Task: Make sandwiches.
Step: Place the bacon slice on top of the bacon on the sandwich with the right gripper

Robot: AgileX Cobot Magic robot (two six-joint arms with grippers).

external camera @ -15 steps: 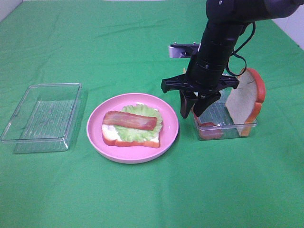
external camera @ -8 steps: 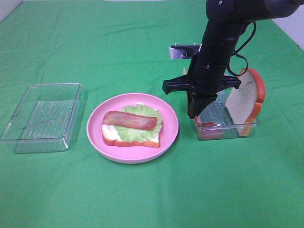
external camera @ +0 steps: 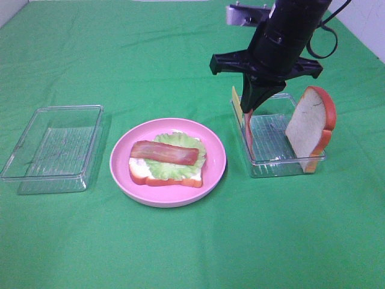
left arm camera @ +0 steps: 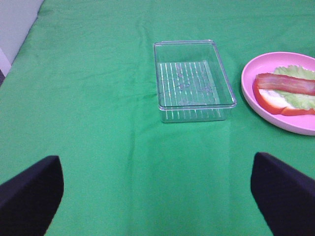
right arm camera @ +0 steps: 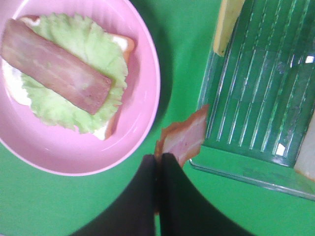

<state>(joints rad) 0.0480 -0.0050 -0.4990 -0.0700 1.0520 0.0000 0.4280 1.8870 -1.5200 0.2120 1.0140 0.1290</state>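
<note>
An open sandwich lies on the pink plate (external camera: 174, 198): a bread slice (external camera: 141, 171), a lettuce leaf (external camera: 174, 168) and a bacon strip (external camera: 165, 152) on top. My right gripper (external camera: 248, 111) hangs over the near-left corner of the right clear tray (external camera: 274, 129), shut on a second bacon strip (external camera: 248, 133) that dangles from it. In the right wrist view that strip (right arm camera: 184, 137) sticks out of the shut gripper (right arm camera: 158, 161), between the plate (right arm camera: 142, 98) and the tray (right arm camera: 256, 98). A bread slice (external camera: 310, 126) leans in the tray's right end and a cheese slice (external camera: 236, 103) at its left. My left gripper (left arm camera: 157, 196) is open and holds nothing.
An empty clear tray (external camera: 54, 144) stands left of the plate on the green cloth; the left wrist view shows this tray (left arm camera: 192, 81) with the plate's edge (left arm camera: 295, 125) beside it. The right arm stands tall over the right tray.
My right gripper closed on the bacon strip low in the right tray, then rose, lifting the strip partly out. Plate and left tray have not moved.
</note>
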